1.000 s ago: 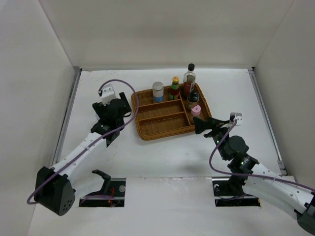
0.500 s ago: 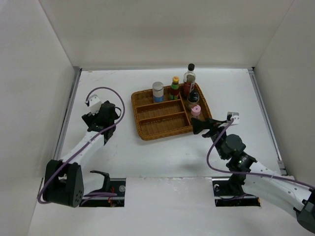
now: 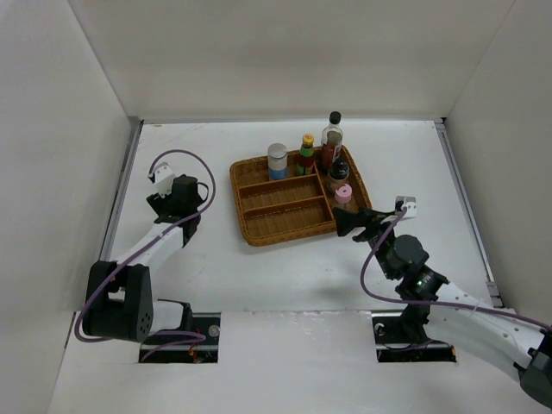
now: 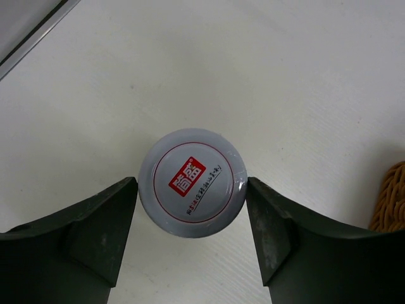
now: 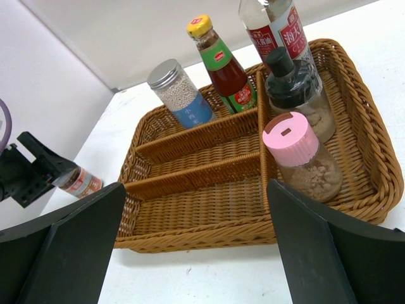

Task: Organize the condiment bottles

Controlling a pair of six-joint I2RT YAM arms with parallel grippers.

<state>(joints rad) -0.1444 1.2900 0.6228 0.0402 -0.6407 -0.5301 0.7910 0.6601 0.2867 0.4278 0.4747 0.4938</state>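
A short jar [image 4: 192, 182] with a pale lid and a red logo stands upright on the white table. My left gripper [image 4: 192, 183] is over it, a finger against each side of the lid. In the top view the left gripper [image 3: 172, 197] hides the jar, left of the wicker tray [image 3: 250, 233]. My right gripper [image 5: 195, 187] hangs open and empty before the tray's near rim [image 5: 240, 233]. In the tray stand a silver-lidded blue-label jar [image 5: 180, 94], a green bottle [image 5: 221, 63], a tall clear bottle [image 5: 275, 25], a black-capped shaker [image 5: 294, 88] and a pink-capped shaker [image 5: 297, 155].
White walls close in the table on the left, back and right. A metal strip [image 3: 121, 190] runs along the left edge close to my left arm. The tray's two long middle compartments [image 3: 285, 207] hold nothing.
My left arm has swung left and back from the tray, and its jaws have narrowed onto the short jar. The right gripper has kept still and stays wide.
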